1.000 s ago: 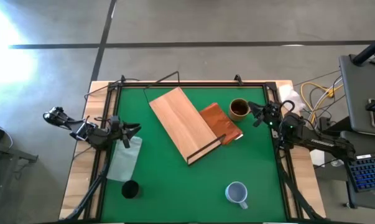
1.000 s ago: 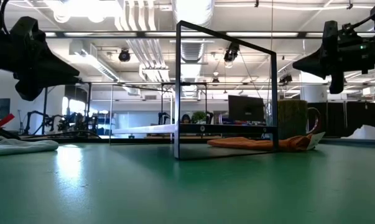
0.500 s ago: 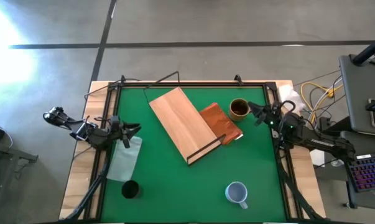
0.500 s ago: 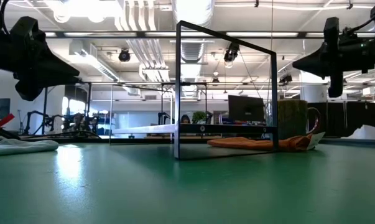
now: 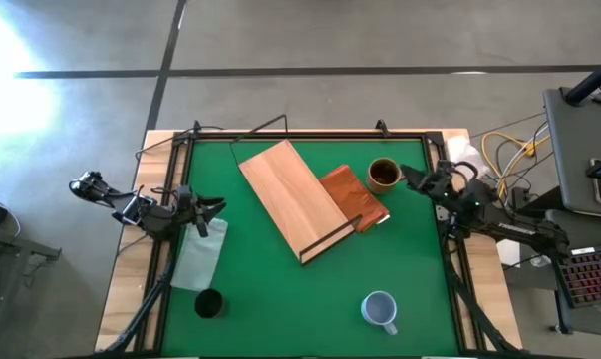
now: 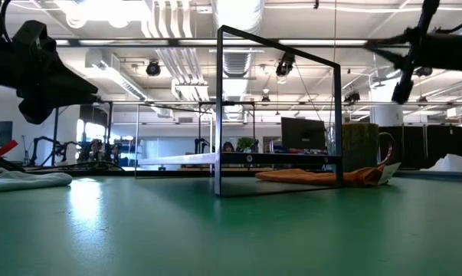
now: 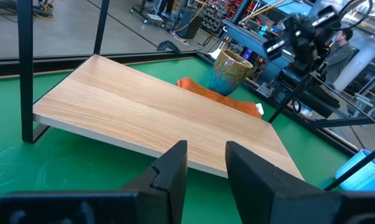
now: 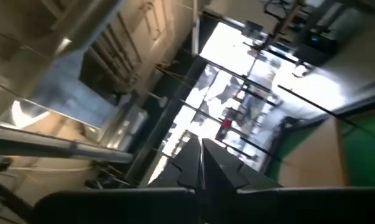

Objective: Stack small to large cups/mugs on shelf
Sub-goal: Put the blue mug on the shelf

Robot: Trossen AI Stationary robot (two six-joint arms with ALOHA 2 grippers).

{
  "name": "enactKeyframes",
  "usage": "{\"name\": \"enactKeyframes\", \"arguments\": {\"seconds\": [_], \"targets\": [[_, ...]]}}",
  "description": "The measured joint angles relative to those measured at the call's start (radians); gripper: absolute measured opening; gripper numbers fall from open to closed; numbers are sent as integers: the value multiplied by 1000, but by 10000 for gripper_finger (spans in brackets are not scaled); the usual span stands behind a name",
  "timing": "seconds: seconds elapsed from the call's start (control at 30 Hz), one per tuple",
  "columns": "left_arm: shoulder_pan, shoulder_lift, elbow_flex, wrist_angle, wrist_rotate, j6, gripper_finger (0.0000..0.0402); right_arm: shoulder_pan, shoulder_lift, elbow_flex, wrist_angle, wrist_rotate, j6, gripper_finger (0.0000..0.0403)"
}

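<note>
— Where are the cups?

— I see the brown mug (image 5: 383, 175) upright at the far right of the table (image 5: 280, 289), touching the orange cloth (image 5: 354, 198). That cloth lies against the shelf (image 5: 292, 197), a tan board resting diagonally mid-table. The blue-grey mug (image 5: 380, 310) sits near the front edge on the right, and the black cup (image 5: 209, 303) stands at the front left, just beyond the end of the pale bag (image 5: 200, 254).

— And the tools?

— My right tool (image 5: 412, 179) hangs just beside the brown mug, holding nothing; its wrist camera shows the fingers (image 8: 203, 165) pressed together. My left tool (image 5: 208, 207) waits at the table's left edge above the bag, its fingers (image 7: 175, 165) slightly parted and empty.
</note>
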Motion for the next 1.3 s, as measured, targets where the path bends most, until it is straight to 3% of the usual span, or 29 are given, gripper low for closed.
{"name": "enactKeyframes", "arguments": {"seconds": [0.13, 0.33, 0.4, 0.5, 0.57, 0.63, 0.8, 0.93, 1.17, 1.3], "targets": [[0, 0, 0, 0, 0, 0, 96, 0, 0, 0, 194, 88, 32, 9], [0, 0, 0, 0, 0, 0, 96, 0, 28, 9, 534, 252, -161, 9], [0, 0, 0, 0, 0, 0, 96, 0, 52, 64, 572, 197, -195, 9], [0, 0, 0, 0, 0, 0, 96, 0, 127, 205, 511, -64, -331, 9], [0, 0, 0, 1, 0, 0, 96, 0, 191, 327, 362, -177, -359, 9], [0, 1, 0, 1, 0, 0, 96, 0, 249, 479, 102, -235, -375, 12], [0, 1, -1, 7, 0, 0, 96, 5, 468, 902, -855, -322, -373, 36], [0, 1, -1, 7, 0, 0, 96, 24, 665, 1181, -1348, -383, -380, 58], [0, 0, -1, 7, 0, 0, 96, 135, 914, 1576, -1956, -403, -283, 81], [0, 0, -1, 8, 0, 0, 96, 344, 961, 1603, -1907, -389, -44, 82]]}}
